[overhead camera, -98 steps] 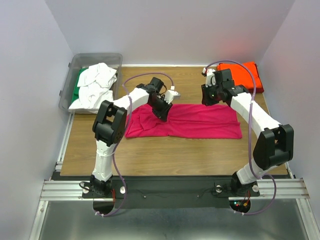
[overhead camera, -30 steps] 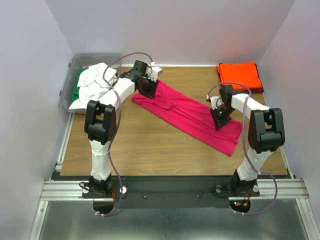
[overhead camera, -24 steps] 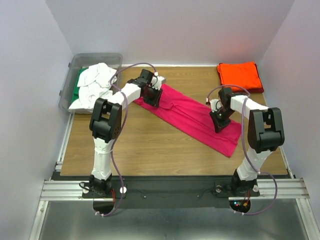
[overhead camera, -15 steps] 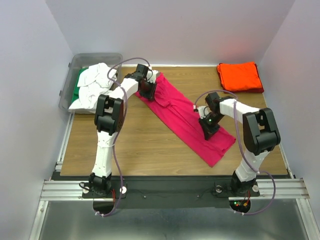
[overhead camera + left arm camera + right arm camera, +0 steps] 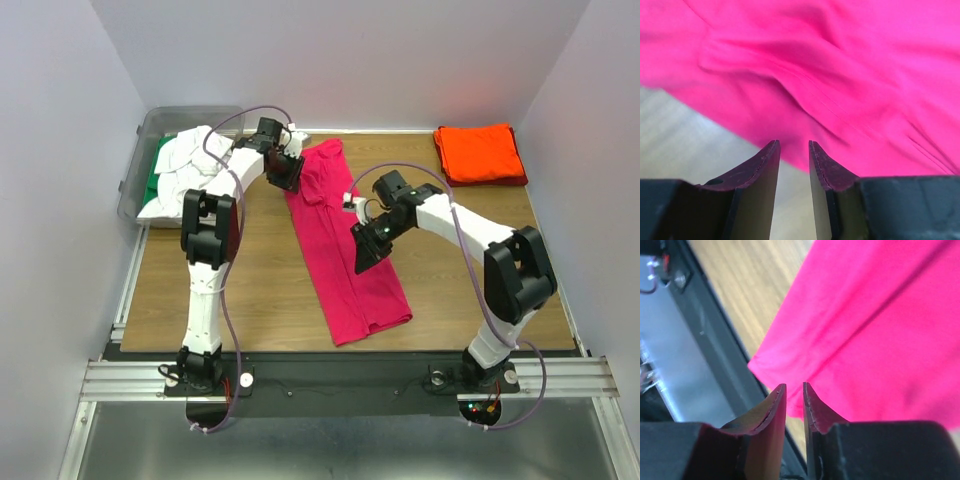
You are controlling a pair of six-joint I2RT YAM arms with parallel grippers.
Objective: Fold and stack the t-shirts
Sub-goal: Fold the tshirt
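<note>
Top external view: magenta t-shirt [image 5: 345,250] lengthwise on tabletop [image 5: 250,290]; left fingers [image 5: 762,170], right fingers [image 5: 771,410] nearly closed, grip on cloth cannot be told. Advised: flatten wrinkles before folding.

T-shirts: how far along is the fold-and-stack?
Done: the orange-red tee lies folded at the far right corner. In hand: the magenta tee is laid out as a long strip mid-table, with the left gripper at its far end and the right gripper at its middle; grip unclear. Left: white tees and a green tee sit bunched in the bin.
</note>
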